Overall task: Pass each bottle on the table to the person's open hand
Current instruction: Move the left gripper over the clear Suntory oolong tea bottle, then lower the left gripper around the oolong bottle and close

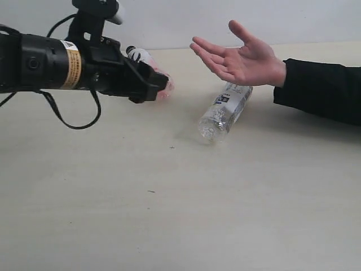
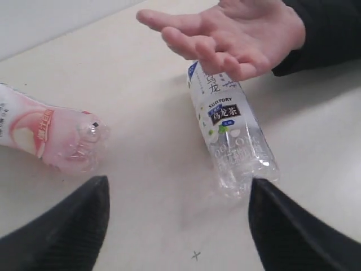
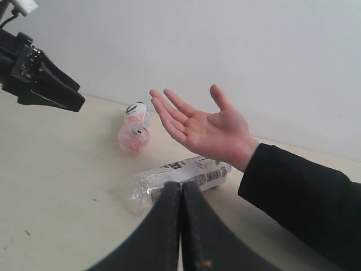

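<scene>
Two bottles lie on their sides on the table (image 1: 169, 214). A clear bottle with a white printed label (image 1: 225, 110) (image 2: 231, 130) (image 3: 180, 178) rests just below the person's open hand (image 1: 242, 56) (image 2: 231, 34) (image 3: 203, 127), which hovers palm up. The pinkish bottle (image 1: 152, 65) (image 2: 51, 135) (image 3: 134, 132) lies behind my left gripper (image 1: 161, 84) (image 2: 177, 189), which hangs open above the table between the two bottles and holds nothing. My right gripper (image 3: 180, 185) is shut and empty, short of the clear bottle. No green-label or plain clear bottle is in view.
The person's arm in a black sleeve (image 1: 321, 90) (image 3: 304, 203) reaches in from the right. A pale wall (image 1: 225, 17) runs along the table's far edge. Small dark specks (image 1: 171, 147) mark the tabletop.
</scene>
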